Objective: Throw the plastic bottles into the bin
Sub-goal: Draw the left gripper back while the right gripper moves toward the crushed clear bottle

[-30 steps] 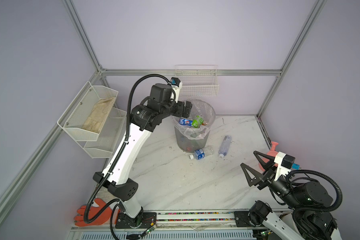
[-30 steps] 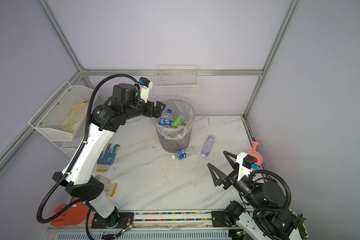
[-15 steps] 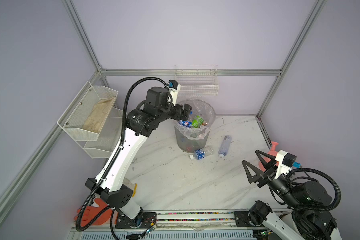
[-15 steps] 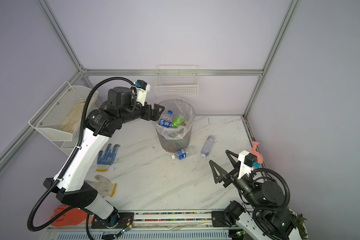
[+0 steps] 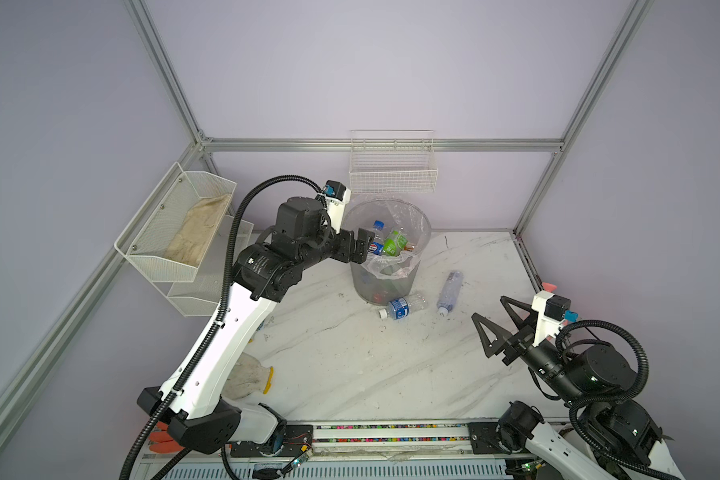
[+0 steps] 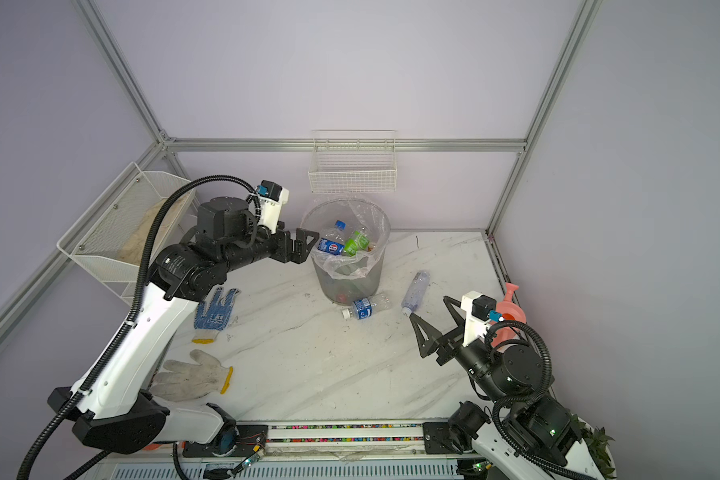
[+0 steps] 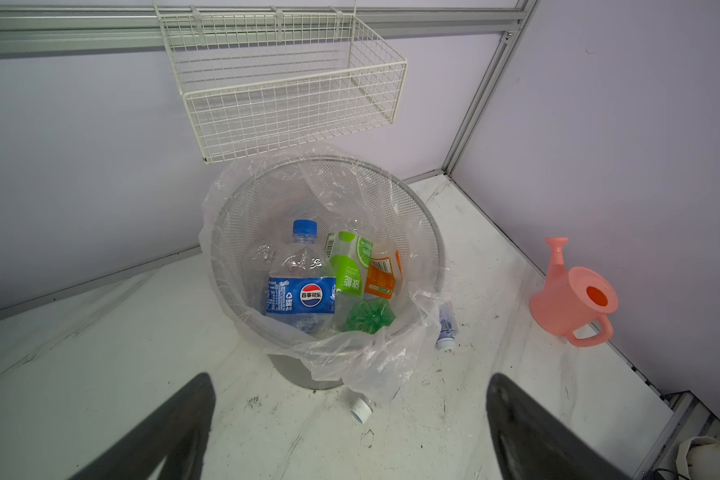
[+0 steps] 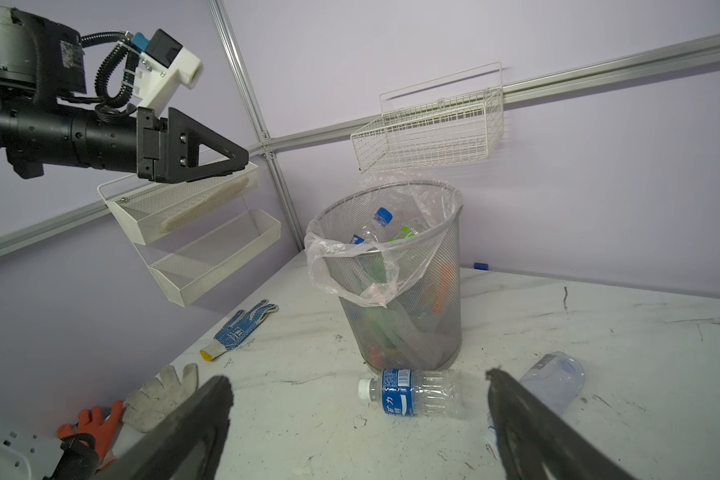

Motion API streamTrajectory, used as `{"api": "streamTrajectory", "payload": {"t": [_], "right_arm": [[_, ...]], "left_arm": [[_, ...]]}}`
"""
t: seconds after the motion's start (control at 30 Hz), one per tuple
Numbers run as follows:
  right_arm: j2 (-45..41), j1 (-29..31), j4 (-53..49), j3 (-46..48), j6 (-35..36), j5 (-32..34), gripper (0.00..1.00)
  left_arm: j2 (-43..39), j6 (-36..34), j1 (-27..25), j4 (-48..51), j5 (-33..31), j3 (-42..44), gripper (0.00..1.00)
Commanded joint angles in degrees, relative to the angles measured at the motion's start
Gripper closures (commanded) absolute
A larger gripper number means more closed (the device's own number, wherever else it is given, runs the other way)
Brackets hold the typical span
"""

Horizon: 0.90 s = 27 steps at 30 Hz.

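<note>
Showed, in both top views, a marble table (image 5: 350, 353) with a round grey mesh bin (image 5: 408, 286) near the back wall, lined with a clear bag. Showed several plastic bottles (image 6: 333, 245) inside it, among them a blue-labelled bottle (image 7: 300, 293), a green-labelled bottle (image 7: 350, 266) and an orange-labelled bottle (image 7: 383, 274). Showed two more lying on the table by the bin's base: a blue-banded bottle (image 5: 402, 307) and a clear bottle (image 5: 449, 291). Found the left gripper (image 5: 360, 248) raised beside the bin's rim, jaws spread wide, gripping nothing. Found the right gripper (image 5: 489, 308) above the table's near right, apart from both bottles, likewise spread wide and empty. Included a blue dotted glove (image 6: 215, 309) and a white glove (image 6: 192, 376) on the table's left.
</note>
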State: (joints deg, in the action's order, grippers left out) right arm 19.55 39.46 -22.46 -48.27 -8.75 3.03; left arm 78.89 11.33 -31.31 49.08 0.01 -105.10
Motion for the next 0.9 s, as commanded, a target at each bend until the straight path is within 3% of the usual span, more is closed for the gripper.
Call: {"api": "streamTrajectory", "payload": {"t": [0.0, 0.23, 0.43, 0.87], "right_arm": [[0.38, -0.09, -0.04, -0.53, -0.65, 1.65, 0.03], [1.19, -0.09, -0.47, -0.77, -1.13, 3.34, 0.03], [3.19, -0.09, -1.93, -1.83, -2.3, 9.1, 0.03], [24.2, -0.13, -4.7, -12.0, -7.86, 23.63, 0.03]], "left_arm": [[-3.04, -0.97, -0.24, -3.46, 0.86, 3.95, 0.0], [-8.6, -2.44, -0.24, -5.88, 1.72, 11.93, 0.0], [-15.22, -2.85, -0.22, -7.64, 2.59, 20.63, 0.0], [-34.53, -1.19, -0.24, -8.14, 1.01, 41.07, 0.0]]}}
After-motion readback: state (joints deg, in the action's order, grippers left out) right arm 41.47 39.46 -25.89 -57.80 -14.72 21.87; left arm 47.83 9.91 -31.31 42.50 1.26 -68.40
